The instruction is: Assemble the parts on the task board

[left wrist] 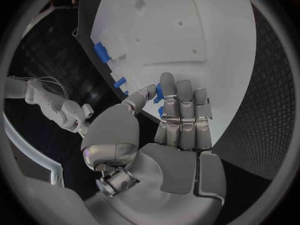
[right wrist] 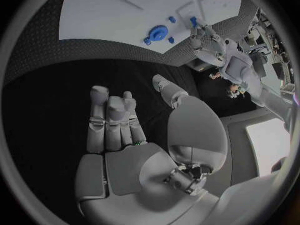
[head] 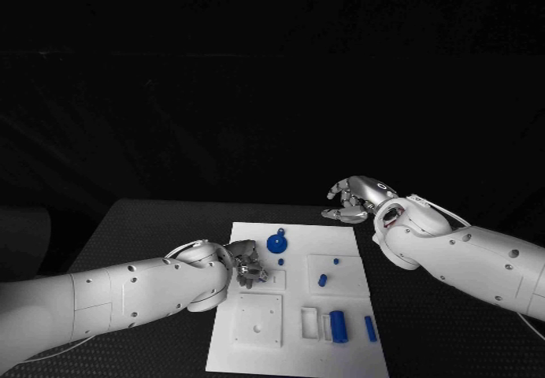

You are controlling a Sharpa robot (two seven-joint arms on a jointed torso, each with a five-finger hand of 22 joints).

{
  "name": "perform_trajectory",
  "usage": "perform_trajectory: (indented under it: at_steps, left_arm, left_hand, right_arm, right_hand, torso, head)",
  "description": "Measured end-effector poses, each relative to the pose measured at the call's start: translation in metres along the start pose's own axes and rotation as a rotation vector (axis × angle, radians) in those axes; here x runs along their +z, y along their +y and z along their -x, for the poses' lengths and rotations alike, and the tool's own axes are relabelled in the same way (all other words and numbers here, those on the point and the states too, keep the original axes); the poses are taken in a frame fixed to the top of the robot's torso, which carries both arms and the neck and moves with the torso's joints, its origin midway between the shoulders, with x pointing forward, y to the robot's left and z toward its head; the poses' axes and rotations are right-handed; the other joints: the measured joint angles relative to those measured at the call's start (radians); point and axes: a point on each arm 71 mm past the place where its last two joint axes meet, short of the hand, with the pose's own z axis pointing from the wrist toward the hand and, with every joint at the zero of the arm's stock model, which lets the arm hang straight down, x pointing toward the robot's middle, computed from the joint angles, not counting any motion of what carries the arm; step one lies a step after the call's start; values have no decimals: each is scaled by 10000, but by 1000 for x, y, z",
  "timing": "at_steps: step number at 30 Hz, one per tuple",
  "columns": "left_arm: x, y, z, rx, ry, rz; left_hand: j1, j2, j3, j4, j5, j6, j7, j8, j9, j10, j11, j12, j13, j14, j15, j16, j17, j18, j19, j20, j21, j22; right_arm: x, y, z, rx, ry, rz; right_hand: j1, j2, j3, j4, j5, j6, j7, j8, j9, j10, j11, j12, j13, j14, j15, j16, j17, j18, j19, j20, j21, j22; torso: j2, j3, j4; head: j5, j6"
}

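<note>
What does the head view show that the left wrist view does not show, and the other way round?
Head view alone: the whole white board on the black table, with a round blue disc near the board's far edge, a thick blue cylinder and a thin blue pin near its near edge, and the right robot hand beyond its far corner.
Left wrist view alone: the palm side of the left robot hand, fingers stretched over the board's edge.
Both: the board, blue pieces on it, and the left robot hand.

Left hand [head: 246,264] reaches inward, fingers bent down — right hand [head: 357,198] raised, fingers loosely curled, holding nothing.
</note>
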Motion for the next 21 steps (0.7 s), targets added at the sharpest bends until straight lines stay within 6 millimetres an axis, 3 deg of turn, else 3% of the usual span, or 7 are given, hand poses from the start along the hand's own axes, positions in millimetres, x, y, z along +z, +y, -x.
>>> perform_trajectory:
  at_steps: [1,2,21]
  left_arm:
    - [0,1,0,-1,6,21]
    - [0,2,0,-2,13,47]
    - [1,3,0,6,10,93]
  left_hand:
    - [6,6,0,0,0,-8,-8,-4,-6,-6,-3,0,4,0,0,0,0,-250,0,1,17,0]
    - [2,10,0,0,0,-9,-9,-14,-9,-71,-66,0,10,0,0,0,0,-252,-2,2,17,1]
    - [-70,82,-7,3,39,22,22,1,24,-89,-50,41,33,0,1,40,-24,-242,2,2,32,-1]
  right_arm:
    - [0,0,0,-1,2,-1]
    - [0,0,0,-1,4,-1]
    - [0,1,0,-2,39,8]
  right_hand:
    - [0,0,0,0,0,0,0,0,0,0,0,0,0,0,0,0,0,-1,0,0,0,0]
    - [0,0,0,0,0,0,0,0,0,0,0,0,0,0,0,0,0,-1,1,1,0,0]
    - [79,0,0,-1,0,1,38,0,0,0,0,0,-9,-1,0,0,0,-1,-27,-19,0,0]
  torso:
    - [0,-1,0]
    - [1,-1,1]
    - [2,6,-3]
  head:
    - [0,0]
    - [0,-1]
    - [18,3]
